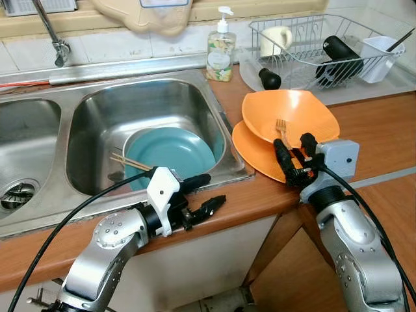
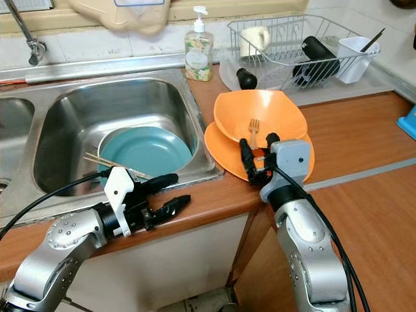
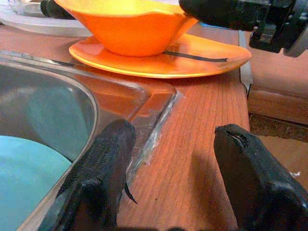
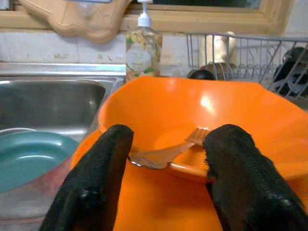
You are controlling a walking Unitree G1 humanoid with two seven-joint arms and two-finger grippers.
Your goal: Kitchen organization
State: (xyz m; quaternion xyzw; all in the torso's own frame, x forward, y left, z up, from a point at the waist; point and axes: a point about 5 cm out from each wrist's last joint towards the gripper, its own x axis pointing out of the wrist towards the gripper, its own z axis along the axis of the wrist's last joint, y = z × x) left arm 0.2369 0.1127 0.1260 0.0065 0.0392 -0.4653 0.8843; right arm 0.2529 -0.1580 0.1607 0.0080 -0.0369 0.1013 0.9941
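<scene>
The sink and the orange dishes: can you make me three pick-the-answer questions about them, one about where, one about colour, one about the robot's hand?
1. Where is the fork?
A. in the orange bowl
B. in the sink
C. in the dish rack

2. What colour is the plate in the sink?
A. orange
B. teal
C. white

3. How is the right hand?
A. shut on the soap bottle
B. open, at the bowl's near rim
C. inside the sink

Answers: 1 A, the fork lies inside the bowl; 2 B, it looks blue-green; 3 B, its fingers stand apart on either side of the fork.
</scene>
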